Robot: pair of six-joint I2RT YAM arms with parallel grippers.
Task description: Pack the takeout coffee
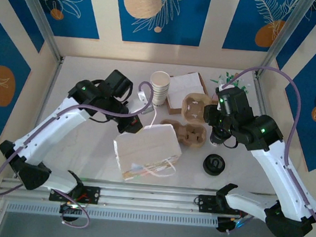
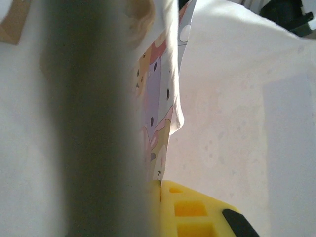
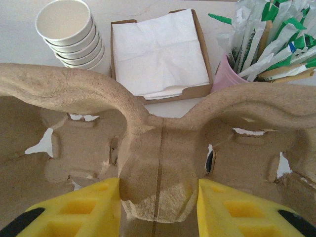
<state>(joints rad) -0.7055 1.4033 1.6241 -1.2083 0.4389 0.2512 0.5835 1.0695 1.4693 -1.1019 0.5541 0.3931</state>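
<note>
Starting at the left, the left pincer is closed tight at the far left corner of the white paper bag, which stands upright and open in the middle of the desk. The blurred wrist close-up shows thin printed paper right against a yellow finger, so the pincer appears to be pinching the bag's edge. That paper is light and floppy and would likely crumple or tear if tugged, so a folded edge or a handle looks like the safer place to hold. Beyond the bag stand a stack of paper cups and a cardboard tray of napkins. Right of the bag, the right pincer is partly open, with its yellow pads on either side of the central ridge of a moulded pulp cup carrier. Pulp is light and fairly stiff but crushes easily, so I judge this doubled ridge the soundest grip. A black lid lies nearer the desk's front edge. A pink cup of wrapped stirrers stands at the far right.
</note>
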